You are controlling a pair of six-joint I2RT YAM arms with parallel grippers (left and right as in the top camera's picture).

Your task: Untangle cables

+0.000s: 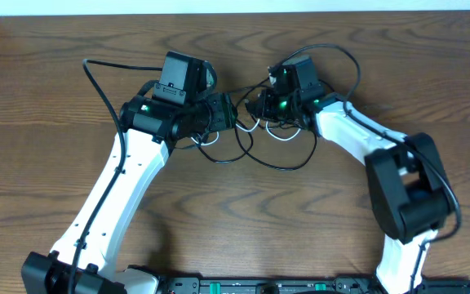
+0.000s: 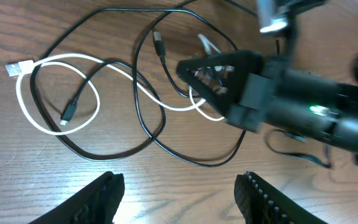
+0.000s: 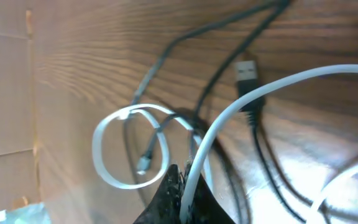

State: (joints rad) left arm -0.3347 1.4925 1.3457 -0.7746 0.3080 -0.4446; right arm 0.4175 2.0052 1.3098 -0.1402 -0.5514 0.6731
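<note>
A thin white cable [image 2: 86, 62] loops on the wooden table with a white USB plug [image 2: 14, 67] at its left end. Thin black cables [image 2: 145, 118] cross over and under it, one ending in a small plug [image 2: 68, 112]. In the overhead view the tangle [image 1: 247, 139] lies between both grippers. My right gripper [image 3: 185, 186] is shut on the white cable [image 3: 229, 109]; it also shows in the left wrist view [image 2: 213, 74]. A black USB plug [image 3: 247, 70] lies close by. My left gripper [image 2: 179, 190] is open and empty, above the tangle.
The thicker black arm cables [image 1: 96, 77] arch over the table behind both arms. The wooden table [image 1: 47, 147] stretches to the left and right of the arms. A pale wall strip [image 1: 219, 6] runs along the far edge.
</note>
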